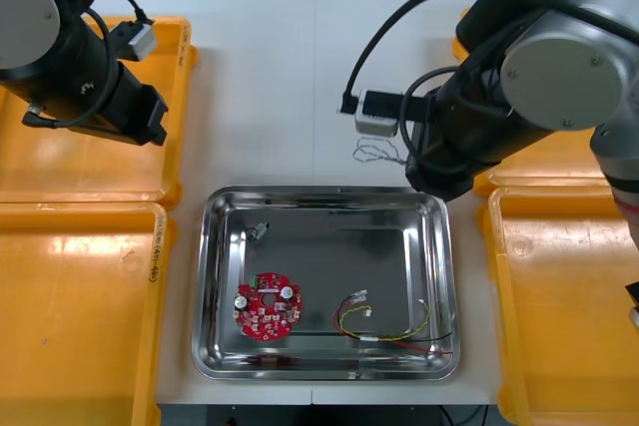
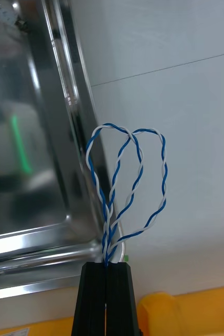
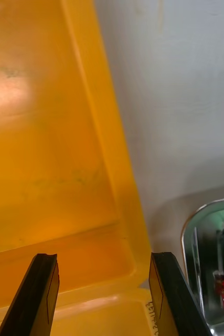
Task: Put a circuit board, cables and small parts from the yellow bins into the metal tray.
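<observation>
1. The right tool is clenched on the blue-white cable. The cable's loops stand out past the tool's tips, over the tabletop and just beside the rim of the tray.
2. To do this step well, I reckon the tool should cross the rim until every loop hangs over the tray floor. It should then drop low before letting go, because springy loops let go high could catch the rim or flop back out.
3. I'd aim for bare floor close to the tool, so the cable doesn't tangle with what already lies inside.
4. The tray holds three things:
   - A red-yellow cable lies on the right tool's side, well apart from it at the tray's other end.
   - A board lies farther off still.
   - A small metal part sits across the tray, toward the left tool.
5. The left tool is released, with its fingers wide apart. It hangs over a corner of a bin whose floor beneath it looks bare.
</observation>
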